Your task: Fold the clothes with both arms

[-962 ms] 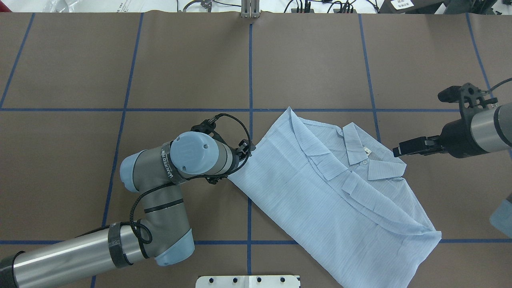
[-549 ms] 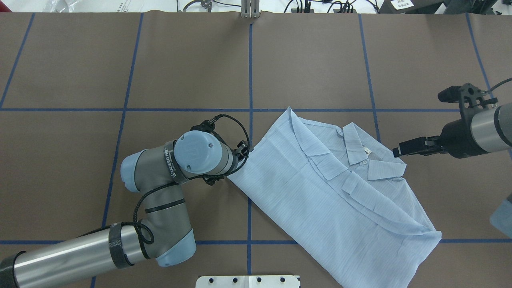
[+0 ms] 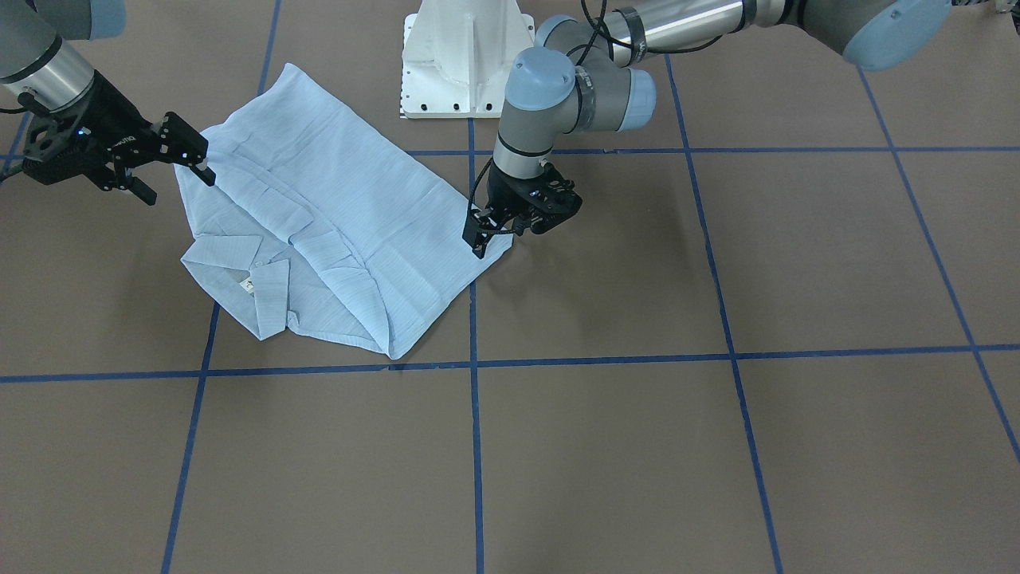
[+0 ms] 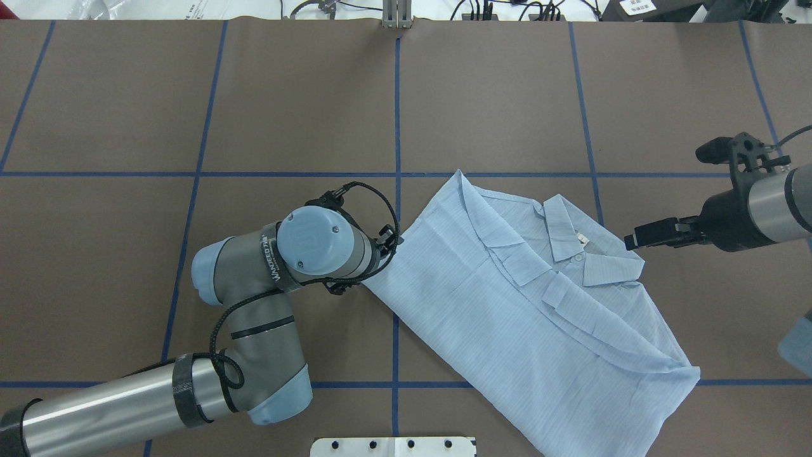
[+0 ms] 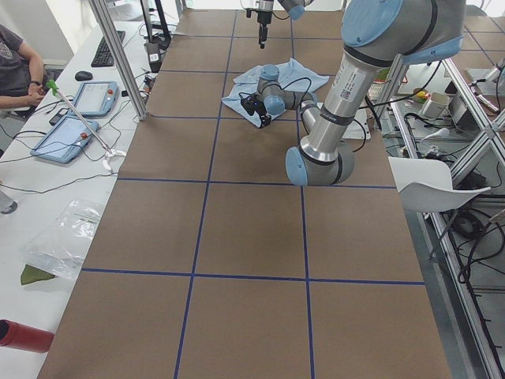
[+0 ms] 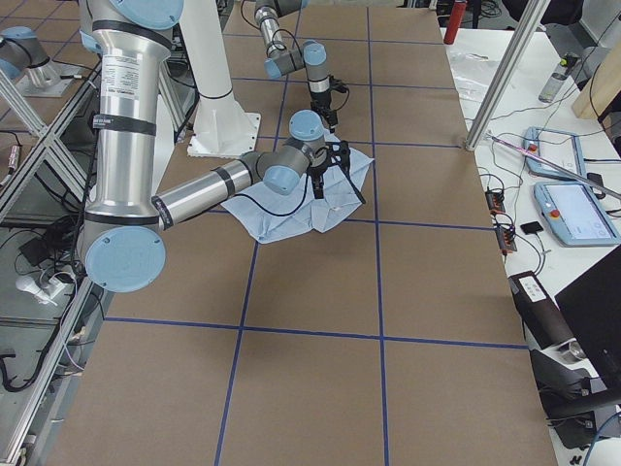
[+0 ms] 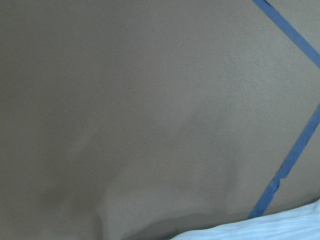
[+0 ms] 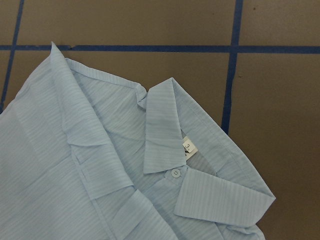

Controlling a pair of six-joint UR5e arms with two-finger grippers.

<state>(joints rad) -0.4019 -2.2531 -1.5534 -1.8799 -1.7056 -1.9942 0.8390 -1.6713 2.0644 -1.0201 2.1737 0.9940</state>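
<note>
The light blue shirt (image 3: 335,215) (image 4: 526,298) lies flat and folded on the table, collar toward my right arm. My left gripper (image 3: 514,237) (image 4: 388,244) is low at the shirt's corner on that side, fingers spread, one fingertip (image 3: 478,245) at the cloth's edge. The left wrist view shows bare table and a sliver of shirt (image 7: 280,227). My right gripper (image 3: 179,187) (image 4: 634,240) is open beside the collar, just off the cloth and holding nothing. The right wrist view looks down on the collar (image 8: 165,135) and a pale button (image 8: 175,173).
The white pedestal base (image 3: 466,72) (image 4: 393,446) stands at the table's robot edge, close behind the shirt. Blue tape lines (image 4: 396,108) divide the brown table. A seated person (image 5: 16,63) and tablets (image 5: 95,99) are at a side bench.
My left wrist has shifted slightly to the right, toward the shirt's corner. The right arm and the shirt have barely moved.
</note>
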